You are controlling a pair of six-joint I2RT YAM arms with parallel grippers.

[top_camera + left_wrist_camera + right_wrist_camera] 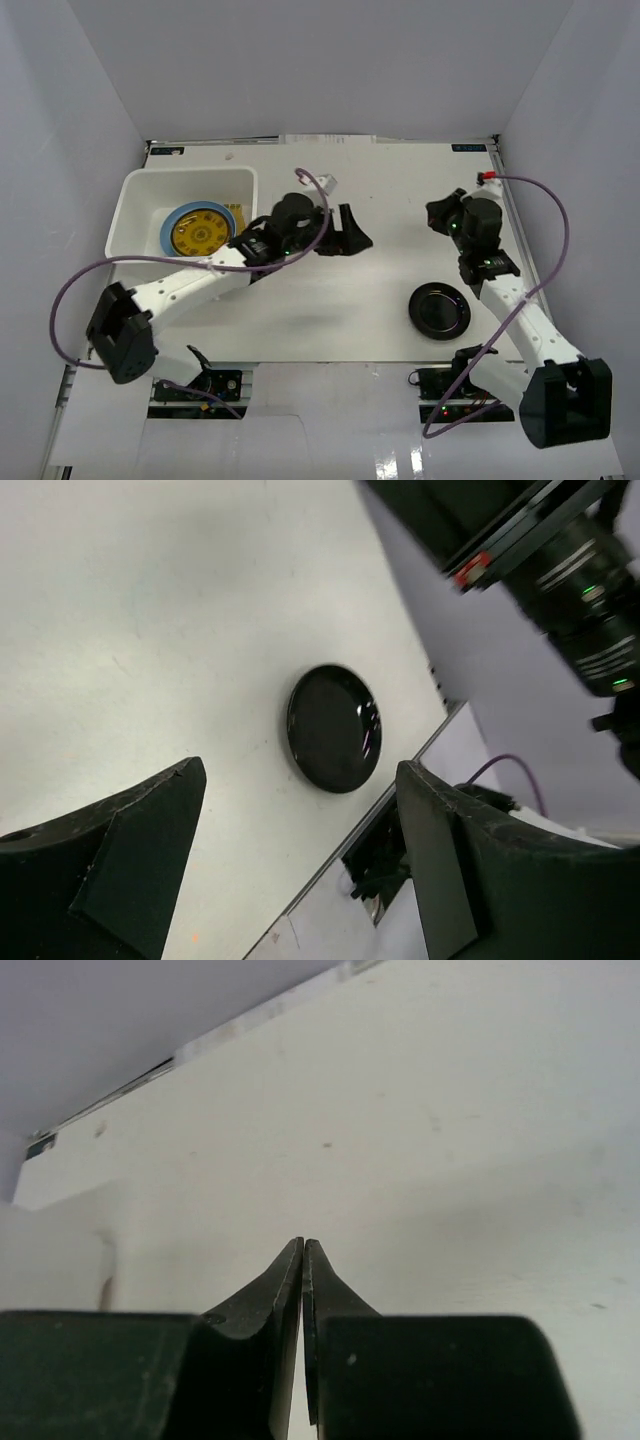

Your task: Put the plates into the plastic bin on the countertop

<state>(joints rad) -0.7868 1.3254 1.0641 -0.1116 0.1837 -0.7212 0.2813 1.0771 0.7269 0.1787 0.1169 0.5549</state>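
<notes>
A glossy black plate point(439, 310) lies flat on the white countertop point(400, 200) near its front right; it also shows in the left wrist view point(334, 727). The white plastic bin point(135, 195) stands at the left and holds a light blue plate point(167, 232) with a yellow woven plate point(199, 232) on top. My left gripper point(356, 232) is open and empty above the table's middle, left of and behind the black plate. My right gripper point(438, 213) is shut and empty at the back right; its closed tips show in the right wrist view point(303, 1247).
Grey walls enclose the table on three sides. A small white camera point(328, 185) sits on the left gripper. Purple cables loop off both arms. The table's front edge point(330, 362) runs just below the black plate.
</notes>
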